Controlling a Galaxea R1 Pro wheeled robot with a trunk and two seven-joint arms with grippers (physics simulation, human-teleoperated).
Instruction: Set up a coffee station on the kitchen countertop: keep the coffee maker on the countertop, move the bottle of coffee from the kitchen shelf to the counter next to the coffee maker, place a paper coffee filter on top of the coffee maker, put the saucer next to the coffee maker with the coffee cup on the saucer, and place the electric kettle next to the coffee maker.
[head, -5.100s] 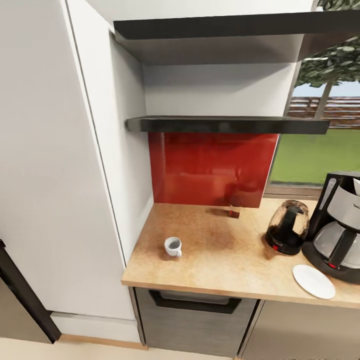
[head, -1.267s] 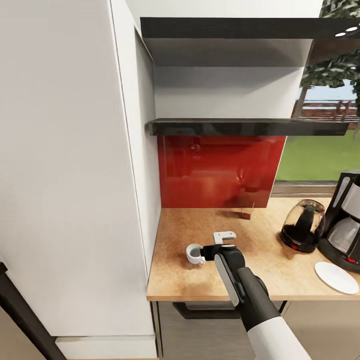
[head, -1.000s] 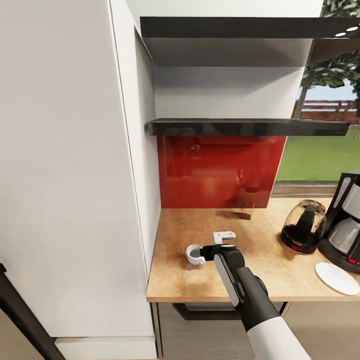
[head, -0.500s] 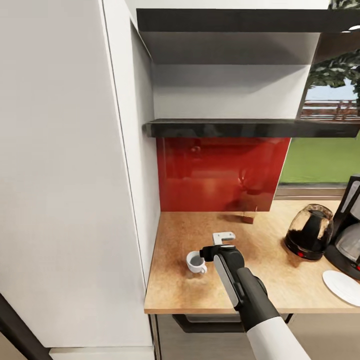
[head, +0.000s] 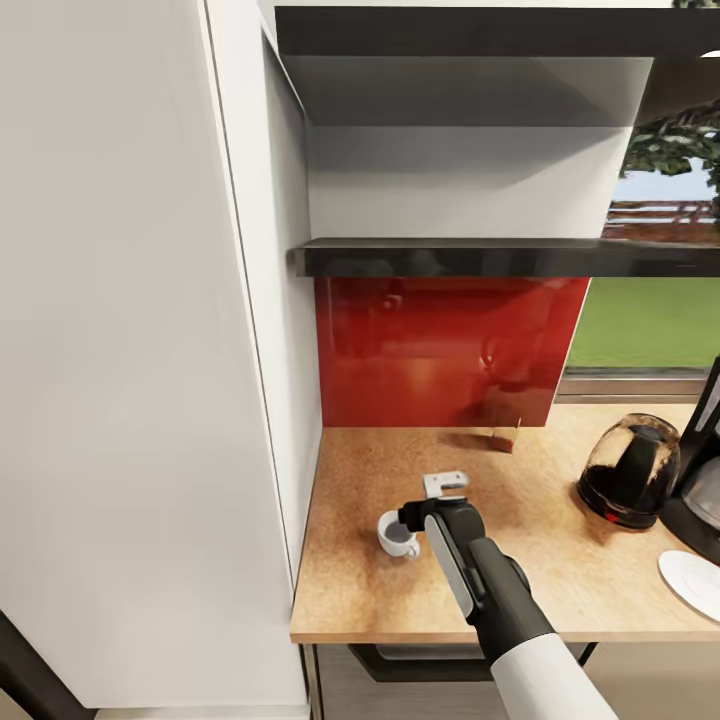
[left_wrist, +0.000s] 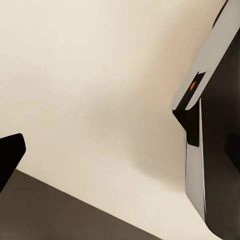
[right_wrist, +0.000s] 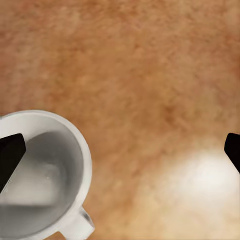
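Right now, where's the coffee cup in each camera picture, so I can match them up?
Head view: the coffee cup stands on the kitchen countertop near its left end, just left of the right gripper.
Right wrist view: the cup sits at the lower left corner, seen from above, handle toward the bottom edge.
Left wrist view: no cup here.
Shared landmark: the speckled tan countertop under the cup.
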